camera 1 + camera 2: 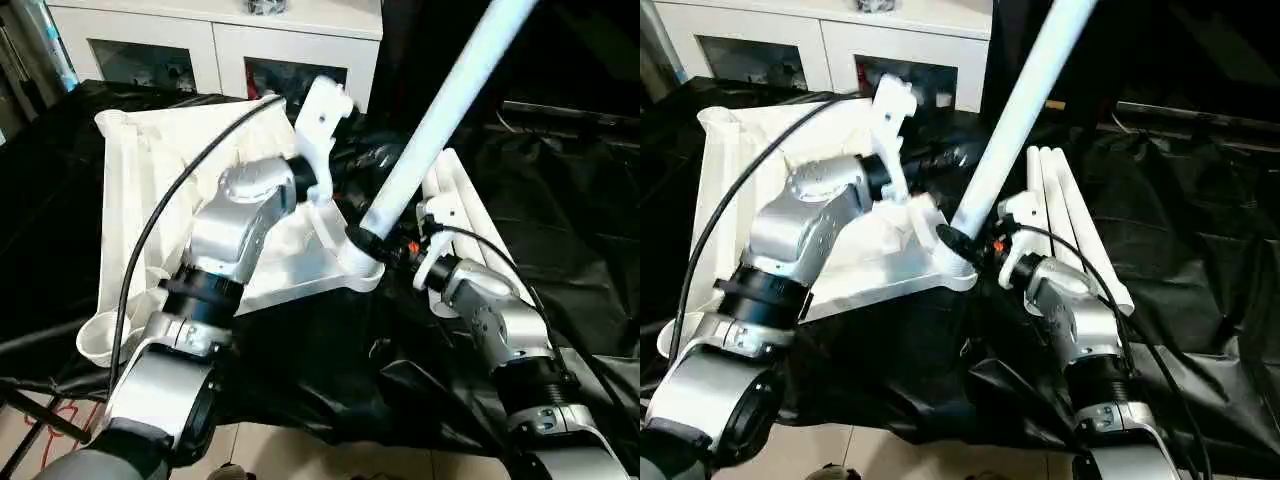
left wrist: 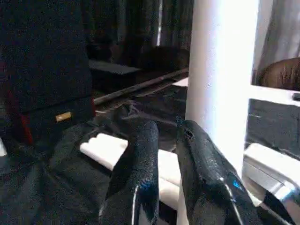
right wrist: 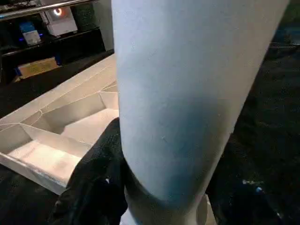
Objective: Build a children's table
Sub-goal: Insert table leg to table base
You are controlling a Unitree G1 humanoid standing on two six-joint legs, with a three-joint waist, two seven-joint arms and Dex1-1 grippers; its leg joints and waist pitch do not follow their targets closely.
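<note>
The white tabletop [image 1: 140, 200] lies ribbed side up on black cloth. One white leg [image 1: 440, 120] rises tilted from its near right corner socket [image 1: 362, 268]. My right gripper [image 1: 385, 245] is shut on the leg just above the socket, and its black fingers [image 3: 96, 187] clasp both sides of the tube. My left gripper [image 2: 166, 136] hovers over the tabletop's far right part, right beside the leg [image 2: 220, 70]. Its fingers are close together with nothing between them. Three spare legs [image 1: 1070, 210] lie side by side to the right of the tabletop.
A white cabinet [image 1: 220, 40] with glass doors stands behind the tabletop. Black cloth [image 1: 580, 230] covers the work surface and hangs over its near edge. A black cable [image 1: 160, 220] runs along my left forearm.
</note>
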